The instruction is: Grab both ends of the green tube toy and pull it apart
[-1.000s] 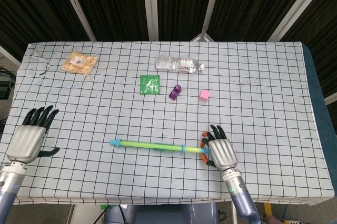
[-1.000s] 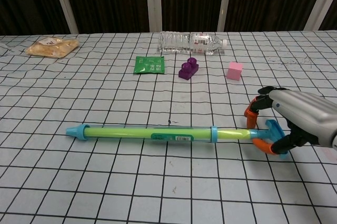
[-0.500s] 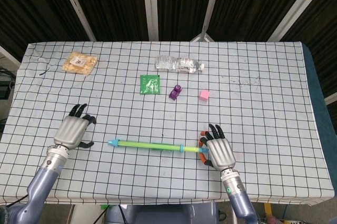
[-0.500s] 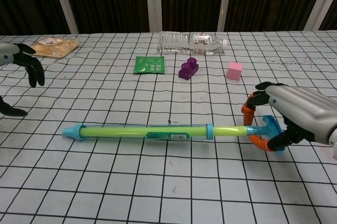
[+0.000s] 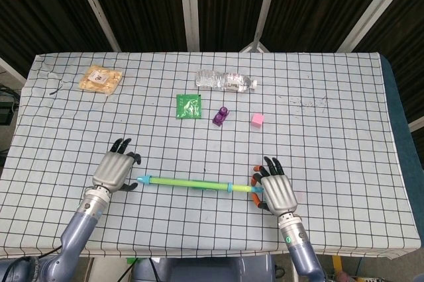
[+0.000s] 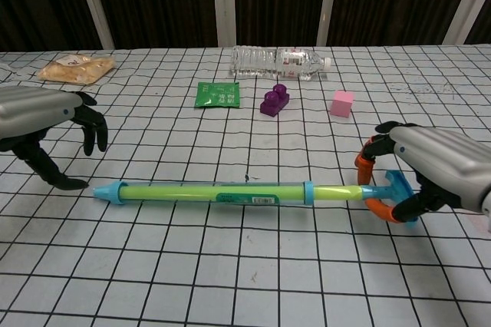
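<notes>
Meanwhile right hand (image 6: 433,170) fingers grasp green tube toy's (image 6: 230,193) handle; left hand (image 6: 42,123) fingers open beside tip

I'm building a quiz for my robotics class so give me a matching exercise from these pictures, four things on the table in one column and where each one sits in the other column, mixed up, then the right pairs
Things
1. green tube toy
2. water bottle
3. snack bag
4. pink cube

Places
A. far left of the table, near the back
B. lying on its side at the back, near the middle
C. right of the purple block
D. lying across the front, between the left hand and the right hand

Pairs: 1-D, 2-B, 3-A, 4-C
</notes>
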`<state>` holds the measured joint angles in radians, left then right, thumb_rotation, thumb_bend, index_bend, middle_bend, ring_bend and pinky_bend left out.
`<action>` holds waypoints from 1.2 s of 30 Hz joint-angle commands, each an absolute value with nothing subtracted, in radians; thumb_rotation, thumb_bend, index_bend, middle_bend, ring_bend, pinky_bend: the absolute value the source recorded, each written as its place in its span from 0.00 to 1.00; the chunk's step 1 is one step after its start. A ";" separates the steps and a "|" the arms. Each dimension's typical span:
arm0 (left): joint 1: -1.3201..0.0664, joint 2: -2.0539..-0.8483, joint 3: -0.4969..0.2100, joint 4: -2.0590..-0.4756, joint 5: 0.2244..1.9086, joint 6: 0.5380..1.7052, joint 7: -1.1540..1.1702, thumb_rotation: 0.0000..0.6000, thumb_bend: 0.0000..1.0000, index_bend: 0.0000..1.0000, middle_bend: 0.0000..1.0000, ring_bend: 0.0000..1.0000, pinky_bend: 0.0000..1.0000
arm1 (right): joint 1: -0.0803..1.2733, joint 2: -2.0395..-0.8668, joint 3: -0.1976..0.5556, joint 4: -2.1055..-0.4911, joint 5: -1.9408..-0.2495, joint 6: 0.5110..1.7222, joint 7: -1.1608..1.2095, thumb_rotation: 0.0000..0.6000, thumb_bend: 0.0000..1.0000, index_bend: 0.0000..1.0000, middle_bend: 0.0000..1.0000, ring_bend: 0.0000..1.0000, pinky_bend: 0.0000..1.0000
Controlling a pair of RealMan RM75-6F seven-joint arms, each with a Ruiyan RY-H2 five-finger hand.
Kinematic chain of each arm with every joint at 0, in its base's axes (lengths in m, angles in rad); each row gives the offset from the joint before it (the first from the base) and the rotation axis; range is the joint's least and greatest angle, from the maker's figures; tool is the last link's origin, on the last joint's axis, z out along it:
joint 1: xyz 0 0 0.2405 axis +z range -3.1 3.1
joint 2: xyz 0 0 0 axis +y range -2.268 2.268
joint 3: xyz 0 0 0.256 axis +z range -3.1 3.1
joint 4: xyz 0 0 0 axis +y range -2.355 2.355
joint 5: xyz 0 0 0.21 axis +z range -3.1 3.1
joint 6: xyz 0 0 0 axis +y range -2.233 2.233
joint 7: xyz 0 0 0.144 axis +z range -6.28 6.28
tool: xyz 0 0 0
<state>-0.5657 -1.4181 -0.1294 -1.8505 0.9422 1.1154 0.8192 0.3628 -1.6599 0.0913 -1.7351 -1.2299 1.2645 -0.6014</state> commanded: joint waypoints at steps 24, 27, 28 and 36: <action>-0.667 -1.586 -0.090 -1.789 0.836 1.165 0.899 1.00 0.35 0.43 0.36 0.06 0.00 | 0.363 -1.654 0.085 -1.734 -1.211 1.274 -0.599 1.00 0.46 0.61 0.29 0.00 0.00; -0.673 -1.597 -0.085 -1.784 0.834 1.172 0.900 1.00 0.36 0.43 0.37 0.06 0.00 | 0.363 -1.651 0.085 -1.733 -1.210 1.275 -0.595 1.00 0.46 0.61 0.29 0.00 0.00; -0.675 -1.599 -0.084 -1.782 0.834 1.174 0.902 1.00 0.36 0.44 0.37 0.06 0.00 | 0.362 -1.651 0.084 -1.733 -1.209 1.275 -0.594 1.00 0.46 0.61 0.29 0.00 0.00; -0.687 -1.615 -0.078 -1.772 0.815 1.182 0.906 1.00 0.37 0.44 0.38 0.06 0.00 | 0.362 -1.648 0.080 -1.733 -1.210 1.275 -0.590 1.00 0.46 0.61 0.30 0.00 0.00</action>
